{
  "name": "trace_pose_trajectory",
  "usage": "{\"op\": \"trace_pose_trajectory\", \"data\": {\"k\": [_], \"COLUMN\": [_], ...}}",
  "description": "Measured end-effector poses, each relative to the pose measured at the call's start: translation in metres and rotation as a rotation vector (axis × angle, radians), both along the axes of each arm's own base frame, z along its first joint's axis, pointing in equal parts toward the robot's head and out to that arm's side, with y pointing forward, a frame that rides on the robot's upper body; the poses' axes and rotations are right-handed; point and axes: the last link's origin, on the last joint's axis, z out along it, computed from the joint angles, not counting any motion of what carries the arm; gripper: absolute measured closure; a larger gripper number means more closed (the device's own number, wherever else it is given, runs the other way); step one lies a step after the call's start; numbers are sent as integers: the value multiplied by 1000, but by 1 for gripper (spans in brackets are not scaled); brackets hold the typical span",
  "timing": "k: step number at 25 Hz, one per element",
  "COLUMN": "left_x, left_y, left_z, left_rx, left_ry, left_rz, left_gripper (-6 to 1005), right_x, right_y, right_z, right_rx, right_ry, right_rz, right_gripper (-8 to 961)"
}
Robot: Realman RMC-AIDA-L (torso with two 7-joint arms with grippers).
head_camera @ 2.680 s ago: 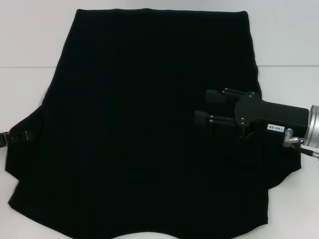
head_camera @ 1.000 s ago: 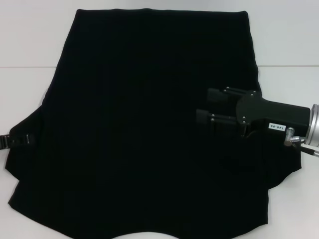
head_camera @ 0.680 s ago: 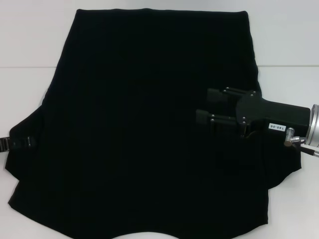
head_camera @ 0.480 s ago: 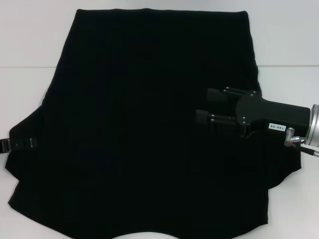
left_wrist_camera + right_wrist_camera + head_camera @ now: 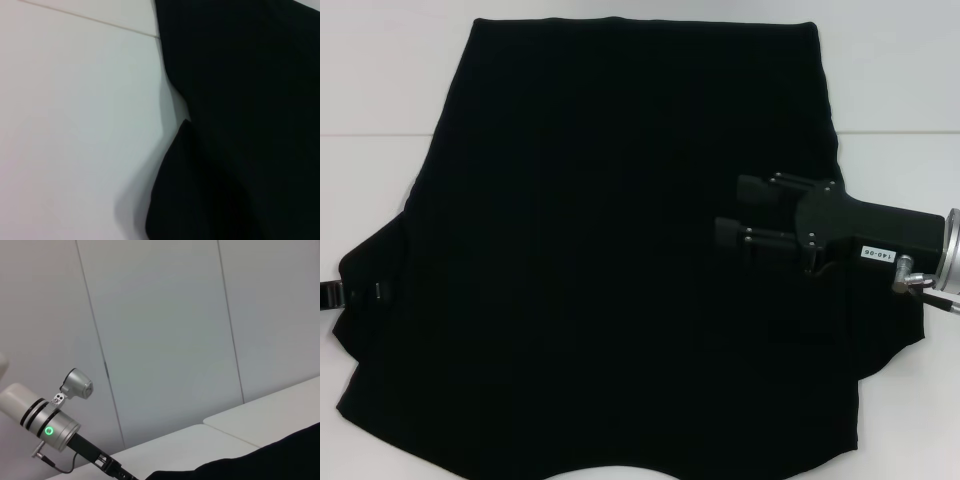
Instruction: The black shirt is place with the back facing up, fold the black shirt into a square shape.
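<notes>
You are looking at the black shirt (image 5: 620,250) lying spread flat across the white surface (image 5: 900,100), no fold made yet, so the first side fold is the step in hand. Your right hand (image 5: 732,210) is hovering over the shirt's right side with its fingers standing apart, gripping nothing. Your left hand (image 5: 355,293) is sitting at the left sleeve edge; you cannot tell its state. Next, you are needing a firm pinch on an edge.
</notes>
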Motion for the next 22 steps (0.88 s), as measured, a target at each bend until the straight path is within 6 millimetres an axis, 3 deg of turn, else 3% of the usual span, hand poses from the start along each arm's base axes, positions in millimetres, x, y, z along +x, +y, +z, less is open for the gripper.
{"op": "trace_pose_trajectory", "data": {"k": [7, 19, 21, 22], "left_x": [-5, -5, -5, -5], "left_y": [0, 1, 1, 1], "left_z": [1, 0, 1, 1], "left_rx": [5, 3, 5, 6], "left_ry": [34, 38, 39, 39], "left_rz": [20, 18, 18, 18], "left_gripper": [563, 793, 995, 996], "right_x": [1, 1, 1, 1], "right_y": [0, 0, 0, 0], "right_z": [1, 1, 1, 1], "right_rx": [2, 3, 3, 4], "right_ry": [1, 2, 2, 3], "right_rz": [-1, -3, -4, -4], "right_gripper": [166, 227, 242, 242]}}
